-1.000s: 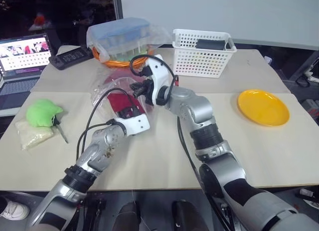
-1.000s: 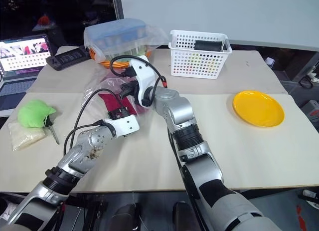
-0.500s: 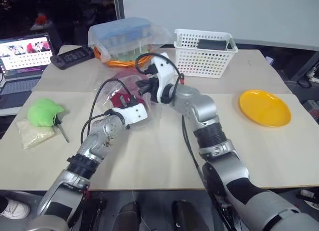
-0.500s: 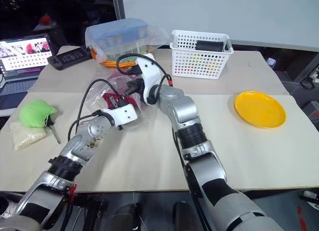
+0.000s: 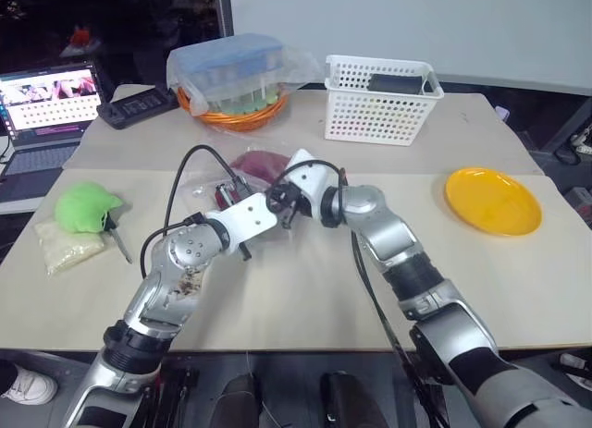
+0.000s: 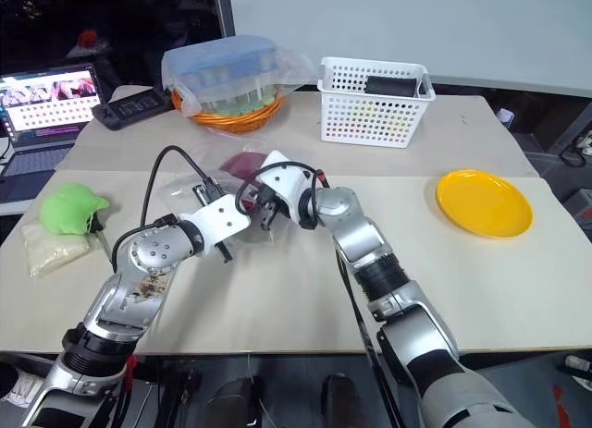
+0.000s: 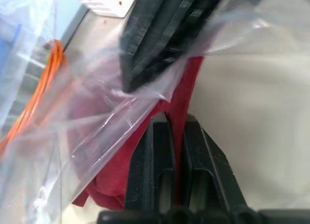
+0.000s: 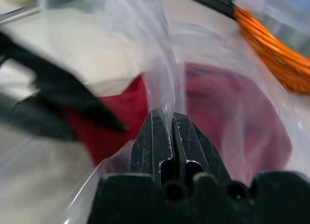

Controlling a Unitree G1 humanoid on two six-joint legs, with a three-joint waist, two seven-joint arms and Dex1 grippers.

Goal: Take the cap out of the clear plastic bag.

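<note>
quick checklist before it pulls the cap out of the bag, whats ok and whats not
1. Left gripper shut on the cap: ok, red fabric sits pinched between its fingers.
2. Right gripper shut on the clear plastic bag: ok, a fold of film is clamped between its fingers.
3. Left gripper holds fabric alone, no film caught with it: cannot tell, plastic lies close over the cap.
4. Cap out of the bag: not ok, most of it is under the film.
5. Room to pull apart: ok, bare table lies in front of both grippers; the orange basket and white basket stand behind.
</note>
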